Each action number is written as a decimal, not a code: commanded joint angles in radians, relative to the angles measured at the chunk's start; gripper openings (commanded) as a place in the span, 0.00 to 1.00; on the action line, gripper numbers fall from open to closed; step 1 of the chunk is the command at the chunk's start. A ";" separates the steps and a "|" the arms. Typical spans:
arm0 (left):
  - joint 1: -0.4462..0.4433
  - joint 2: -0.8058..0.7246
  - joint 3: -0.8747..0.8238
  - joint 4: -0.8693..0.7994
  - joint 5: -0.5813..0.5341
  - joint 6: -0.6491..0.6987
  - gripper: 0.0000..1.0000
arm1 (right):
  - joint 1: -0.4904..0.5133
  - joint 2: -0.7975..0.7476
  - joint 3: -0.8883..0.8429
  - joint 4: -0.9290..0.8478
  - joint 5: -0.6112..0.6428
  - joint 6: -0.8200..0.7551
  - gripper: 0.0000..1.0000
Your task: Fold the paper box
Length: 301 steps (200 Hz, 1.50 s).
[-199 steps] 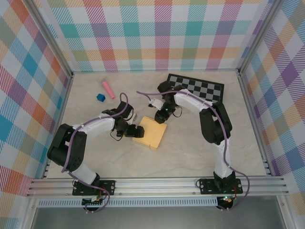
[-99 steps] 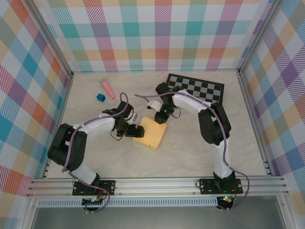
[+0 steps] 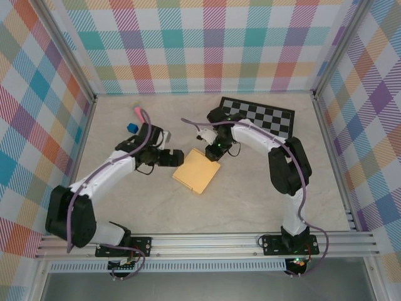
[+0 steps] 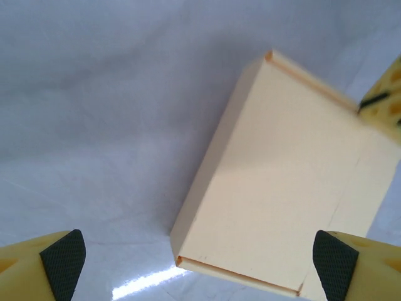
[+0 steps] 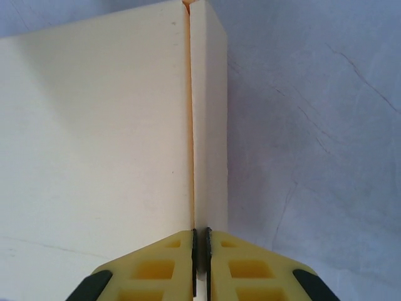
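Your left arm's stretched forward, left gripper (image 3: 170,158) spread wide beside the paper box (image 3: 197,170); right gripper's (image 5: 200,251) pinched tight at its far edge.

— What's on your overhead feed?

— I've got the paper box (image 3: 196,170) lying flat near the middle of the table (image 3: 250,194), folded up and turned cornerwise to me. The right gripper (image 3: 213,150) is down on its far corner. I can't read its jaws from up here.

— And the left?

— The left gripper (image 3: 170,158) sits just beside the box's far-left edge, pointing toward it. I can't say whether it touches.

— Anything else out there?

— The checkered board (image 3: 260,115) lies flat at the far right, behind the right arm. On the far left I see a blue cube (image 3: 131,128) and a pink stick (image 3: 139,111), partly hidden by the left arm's cable, both well apart from the box.
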 commanded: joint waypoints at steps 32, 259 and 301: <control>0.013 -0.173 -0.121 0.239 0.249 0.274 0.99 | -0.092 -0.190 -0.173 -0.004 -0.160 0.328 0.10; -0.270 -0.217 -0.442 0.636 0.122 1.510 1.00 | -0.333 -0.300 -0.399 -0.045 -0.503 0.416 0.12; -0.260 -0.073 -0.361 0.757 0.160 1.458 1.00 | -0.347 -0.310 -0.414 -0.078 -0.523 0.394 0.12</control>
